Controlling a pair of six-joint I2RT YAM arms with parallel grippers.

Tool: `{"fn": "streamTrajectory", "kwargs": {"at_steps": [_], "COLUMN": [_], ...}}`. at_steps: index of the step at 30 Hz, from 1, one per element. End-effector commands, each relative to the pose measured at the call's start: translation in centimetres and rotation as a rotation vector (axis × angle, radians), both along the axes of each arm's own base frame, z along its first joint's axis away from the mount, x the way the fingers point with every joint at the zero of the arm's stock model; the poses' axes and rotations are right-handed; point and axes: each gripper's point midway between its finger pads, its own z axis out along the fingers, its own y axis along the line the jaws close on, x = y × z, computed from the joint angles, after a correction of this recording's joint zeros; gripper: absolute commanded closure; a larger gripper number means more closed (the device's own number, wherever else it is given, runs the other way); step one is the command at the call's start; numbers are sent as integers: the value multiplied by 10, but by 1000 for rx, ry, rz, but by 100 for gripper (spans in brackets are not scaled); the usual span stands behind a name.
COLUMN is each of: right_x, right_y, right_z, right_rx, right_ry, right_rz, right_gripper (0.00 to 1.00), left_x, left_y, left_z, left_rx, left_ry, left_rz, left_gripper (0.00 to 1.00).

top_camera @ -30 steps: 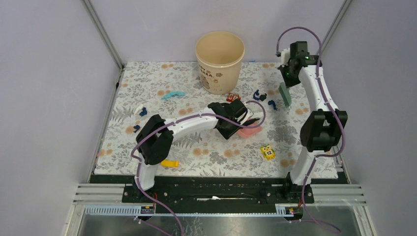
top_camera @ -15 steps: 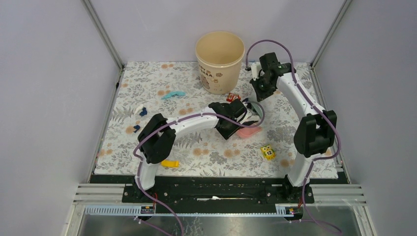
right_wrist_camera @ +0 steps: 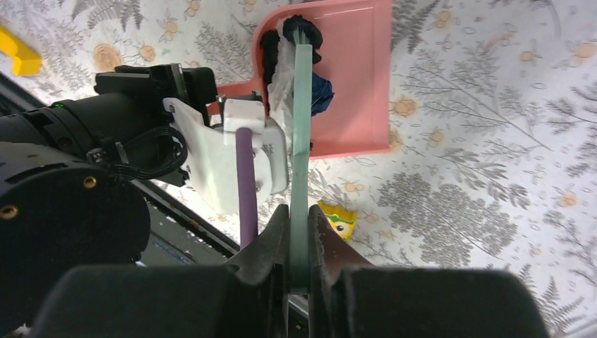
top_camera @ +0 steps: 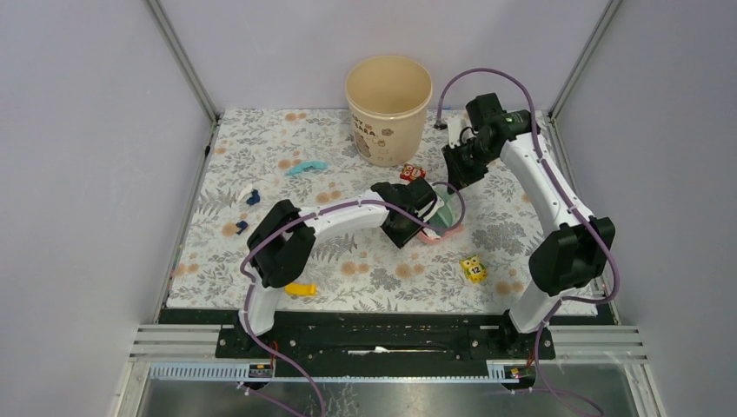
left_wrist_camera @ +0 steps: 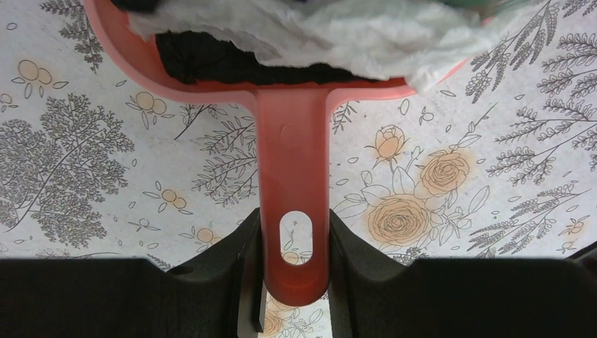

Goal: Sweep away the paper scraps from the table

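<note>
Clamps pink dustpan [left_wrist_camera: 292, 141] handle in left gripper [left_wrist_camera: 294, 243], green brush [right_wrist_camera: 303, 105] in right gripper [right_wrist_camera: 299, 243]. Holds paper scraps [right_wrist_camera: 322, 94] in dustpan near table [top_camera: 365, 269] centre, with others at 9 o'clock. Reads "12" on yellow cube [top_camera: 474, 269].

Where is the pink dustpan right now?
In the overhead view, the pink dustpan lies mid-table, its handle gripped by the left hand, with the yellow toy cube nearby on its right.

One bucket [top_camera: 388, 130], one dustpan [right_wrist_camera: 352, 84], one brush [right_wrist_camera: 301, 141], two toy cubes [top_camera: 413, 172] [top_camera: 473, 268], two loose navy scraps [top_camera: 253, 197] [top_camera: 241, 226]
</note>
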Motion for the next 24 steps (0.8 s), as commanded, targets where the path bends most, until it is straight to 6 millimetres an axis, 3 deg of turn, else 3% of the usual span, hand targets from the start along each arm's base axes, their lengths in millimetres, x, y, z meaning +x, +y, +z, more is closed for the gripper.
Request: {"fn": "streamTrajectory", "kwargs": {"at_steps": [1, 6, 15, 18, 20, 24], "right_x": [4, 31, 45, 49, 52, 56], "right_y": [-14, -36, -52, -67, -79, -102], "right_z": [45, 62, 82, 92, 90, 68], "right_rx": [-54, -153, -113, -120, -145, -229], "right_ry": [-161, -292, -340, -371, -382, -369], "right_rz": [-31, -129, -192, -230, -255, -281], "right_gripper": [100, 100, 100, 100, 100, 100], "left_x": [16, 18, 26, 26, 23, 8], "left_y": [-5, -2, 8, 9, 9, 11], "left_z": [34, 46, 51, 50, 51, 50], "left_rx": [-74, -87, -67, -62, -68, -61], "left_ry": [-99, -131, -196, -196, -186, -118], "left_rz": [29, 32, 45, 45, 30, -8], "left_gripper": [100, 100, 100, 100, 100, 100]}}
